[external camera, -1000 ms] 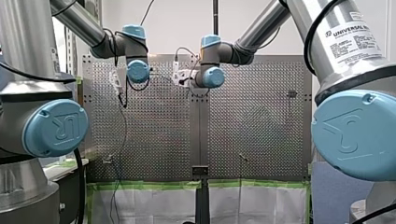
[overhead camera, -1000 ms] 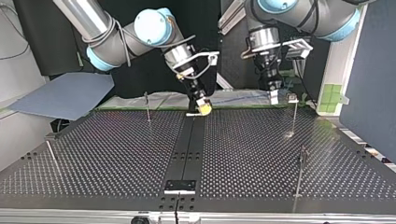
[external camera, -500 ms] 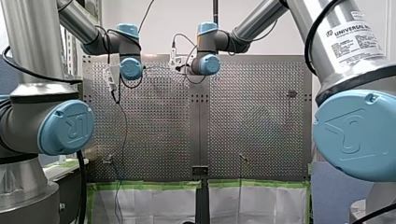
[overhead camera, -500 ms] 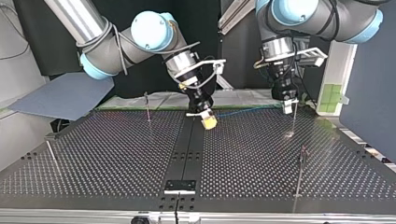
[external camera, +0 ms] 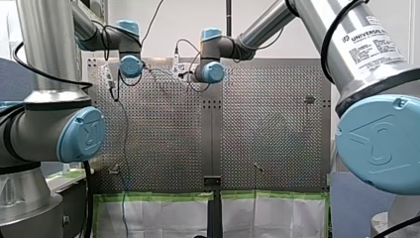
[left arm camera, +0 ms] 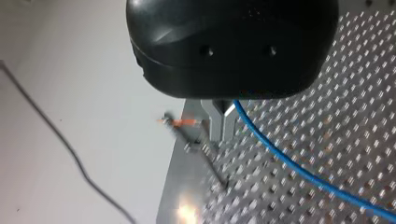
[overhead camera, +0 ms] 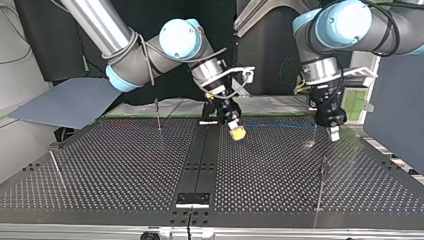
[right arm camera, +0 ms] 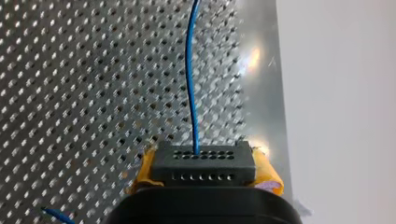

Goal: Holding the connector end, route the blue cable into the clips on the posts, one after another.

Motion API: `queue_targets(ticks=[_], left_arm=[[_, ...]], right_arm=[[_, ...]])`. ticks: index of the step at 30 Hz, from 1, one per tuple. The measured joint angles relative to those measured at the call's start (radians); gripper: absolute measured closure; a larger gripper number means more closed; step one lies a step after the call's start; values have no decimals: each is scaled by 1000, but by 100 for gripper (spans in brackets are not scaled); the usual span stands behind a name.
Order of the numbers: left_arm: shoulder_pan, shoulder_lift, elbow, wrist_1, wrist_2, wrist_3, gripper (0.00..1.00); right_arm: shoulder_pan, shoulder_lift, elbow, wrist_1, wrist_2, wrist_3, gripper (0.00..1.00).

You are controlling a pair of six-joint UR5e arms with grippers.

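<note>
Seemingly taut thin blue cable [right arm camera: 190, 79] from black connector [right arm camera: 204, 161].

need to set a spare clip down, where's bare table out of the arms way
Free: the table at the top view's left, bordered by the far left post, near left post and centre strip. Also near right, between that strip and the near right post. Crowded: the far right, where my left claw holds the blue cable.
</note>
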Motion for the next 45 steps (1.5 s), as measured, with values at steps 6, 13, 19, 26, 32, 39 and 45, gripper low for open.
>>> queue_targets(ticks=[6,13,19,26,32,39,45], left_arm=[[27,0,38,-18,6,0,100],[39,2,60,-23,34,2,100],[49,-1,80,-25,37,2,100],[71,-27,88,-25,52,0,100],[87,-57,115,-30,85,0,100],[109,-74,138,-43,111,-8,100],[123,-91,140,-42,126,-12,100]], right_arm=[[16,5,-55,21,0,6,100],[22,6,-108,29,0,22,100],[23,31,-137,39,-9,33,100],[21,64,-167,66,-13,35,100],[19,69,-195,67,-18,44,100],[13,85,-222,69,-28,54,100],[0,91,-227,69,-33,65,100]])
